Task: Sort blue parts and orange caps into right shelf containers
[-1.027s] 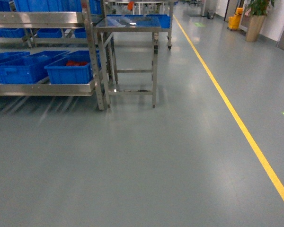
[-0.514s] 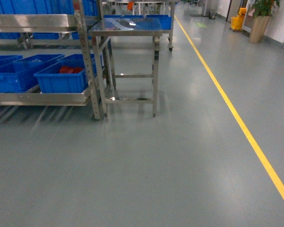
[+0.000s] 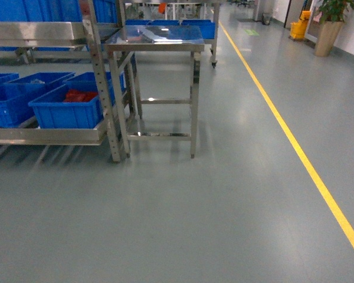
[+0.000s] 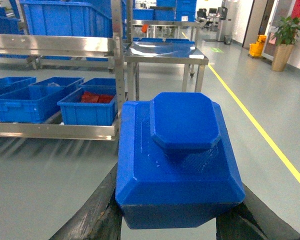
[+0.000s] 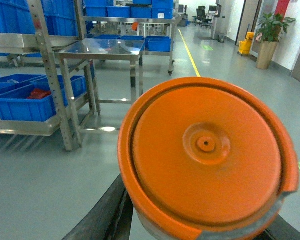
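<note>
Blue part (image 4: 177, 160), rigid and light, clamped between left gripper (image 4: 175, 220) fingers; orange cap (image 5: 206, 155), smooth, gripped low by right gripper (image 5: 200, 225).

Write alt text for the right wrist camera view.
An orange cap fills the foreground, held in the right tool. Behind it on the grey floor stand a steel table and a shelf holding blue crates, one with red pieces.
</note>
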You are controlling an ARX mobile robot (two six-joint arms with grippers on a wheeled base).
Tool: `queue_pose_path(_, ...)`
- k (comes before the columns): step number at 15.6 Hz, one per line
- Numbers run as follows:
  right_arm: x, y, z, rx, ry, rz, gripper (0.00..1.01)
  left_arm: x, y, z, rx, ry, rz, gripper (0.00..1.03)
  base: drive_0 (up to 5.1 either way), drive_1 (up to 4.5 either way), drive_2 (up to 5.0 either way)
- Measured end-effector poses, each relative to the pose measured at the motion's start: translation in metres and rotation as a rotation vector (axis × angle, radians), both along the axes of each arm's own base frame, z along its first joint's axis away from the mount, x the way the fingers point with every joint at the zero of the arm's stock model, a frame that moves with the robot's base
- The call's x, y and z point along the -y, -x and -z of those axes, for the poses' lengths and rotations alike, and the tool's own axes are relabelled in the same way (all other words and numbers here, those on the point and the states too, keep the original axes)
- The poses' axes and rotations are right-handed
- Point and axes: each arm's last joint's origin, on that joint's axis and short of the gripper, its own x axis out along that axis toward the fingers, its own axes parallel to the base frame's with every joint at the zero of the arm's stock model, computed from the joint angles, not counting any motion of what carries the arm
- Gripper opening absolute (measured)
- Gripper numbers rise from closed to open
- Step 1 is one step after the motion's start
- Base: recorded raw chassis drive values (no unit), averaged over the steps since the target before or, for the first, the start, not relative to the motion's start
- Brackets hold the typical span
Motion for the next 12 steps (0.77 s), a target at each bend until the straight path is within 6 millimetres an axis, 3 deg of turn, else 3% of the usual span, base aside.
queue_pose_path(12, 0.0000, 0.0000, 0.0000, 0.000, 0.000, 0.000, 0.42, 0.0000, 0.0000, 0.0002, -0.002, 0.000, -0.001, 0.42, 0.0, 4.27, -4.3)
